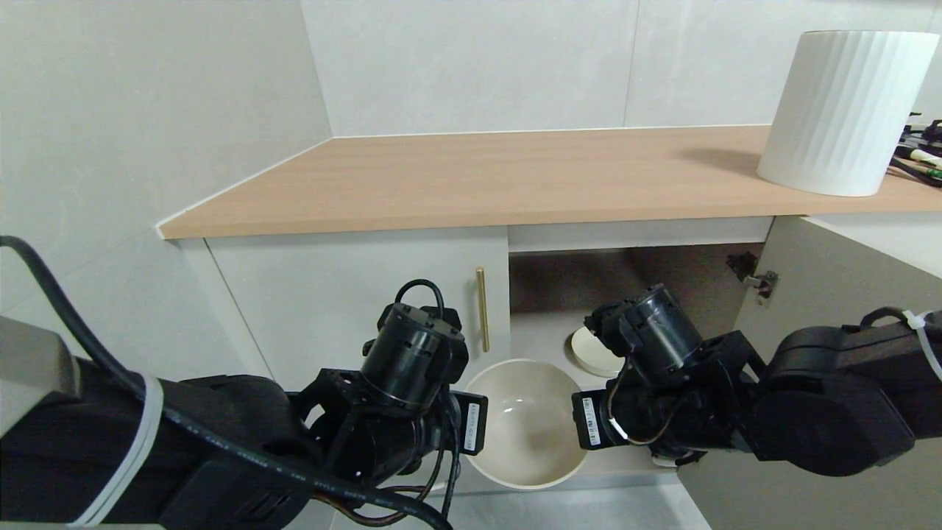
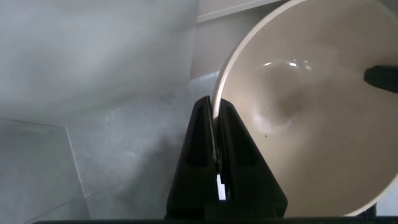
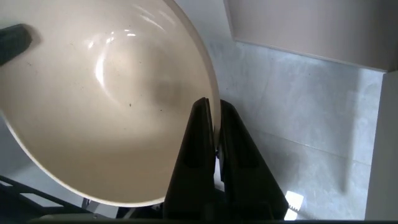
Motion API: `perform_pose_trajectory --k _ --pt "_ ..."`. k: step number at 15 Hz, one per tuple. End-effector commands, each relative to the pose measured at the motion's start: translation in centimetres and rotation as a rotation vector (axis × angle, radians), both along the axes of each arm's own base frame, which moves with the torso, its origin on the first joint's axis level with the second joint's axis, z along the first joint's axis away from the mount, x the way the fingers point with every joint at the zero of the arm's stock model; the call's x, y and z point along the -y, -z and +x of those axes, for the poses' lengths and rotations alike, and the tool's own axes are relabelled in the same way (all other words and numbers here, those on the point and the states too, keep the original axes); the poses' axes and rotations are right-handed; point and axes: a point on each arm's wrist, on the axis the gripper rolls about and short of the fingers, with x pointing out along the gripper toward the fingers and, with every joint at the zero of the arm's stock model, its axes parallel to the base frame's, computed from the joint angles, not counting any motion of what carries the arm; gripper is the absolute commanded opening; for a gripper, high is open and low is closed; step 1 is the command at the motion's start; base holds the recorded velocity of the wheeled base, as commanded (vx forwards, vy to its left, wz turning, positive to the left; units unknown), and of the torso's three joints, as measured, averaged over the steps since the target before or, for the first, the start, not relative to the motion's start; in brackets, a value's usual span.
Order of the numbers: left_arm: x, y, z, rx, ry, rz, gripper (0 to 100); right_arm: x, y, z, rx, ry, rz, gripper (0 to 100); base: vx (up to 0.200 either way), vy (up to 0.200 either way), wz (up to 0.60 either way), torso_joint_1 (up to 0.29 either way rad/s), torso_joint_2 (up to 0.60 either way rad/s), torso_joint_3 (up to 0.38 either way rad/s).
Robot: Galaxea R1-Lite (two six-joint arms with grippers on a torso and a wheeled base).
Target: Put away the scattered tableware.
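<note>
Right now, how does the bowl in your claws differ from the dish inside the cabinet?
The bowl is large and deep; the dish looks small and shallow. The bowl is held up, rim pinched by the left claw and right claw; the dish rests on the cabinet floor. Both are pale cream and round.

Both arms extend forward and low, their wrists turned inward toward each other. We see the left end effector (image 2: 216,111) with its fingers pinched on one side of a bowl's (image 1: 526,430) rim. The right end effector (image 3: 213,111) is clamped likewise on the rim's opposite side, directly across.
</note>
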Motion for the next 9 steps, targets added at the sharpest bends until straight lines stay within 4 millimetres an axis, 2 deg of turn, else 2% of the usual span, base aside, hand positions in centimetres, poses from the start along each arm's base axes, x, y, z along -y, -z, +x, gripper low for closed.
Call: perform_pose_trajectory --k 1,3,4,9 --pt "-0.06 -0.10 -0.03 0.003 -0.005 -0.001 0 0.00 0.05 -0.03 -0.002 0.000 -0.003 0 0.000 0.000 0.00 0.000 0.00 0.000" --pt "-0.10 -0.25 -0.07 0.007 -0.006 -0.003 0 -0.02 0.10 -0.02 -0.003 0.000 -0.004 0 0.000 0.000 0.00 0.000 0.00 0.000" --pt "-0.10 -0.17 -0.07 0.004 -0.006 -0.001 100 -0.02 0.10 -0.02 -0.003 0.000 -0.004 0 0.000 0.000 0.00 0.000 0.00 0.000" --pt "-0.10 -0.31 -0.08 0.007 -0.006 -0.009 100 -0.06 0.25 0.03 -0.006 0.000 -0.008 0 0.000 0.000 0.00 0.000 0.00 0.000"
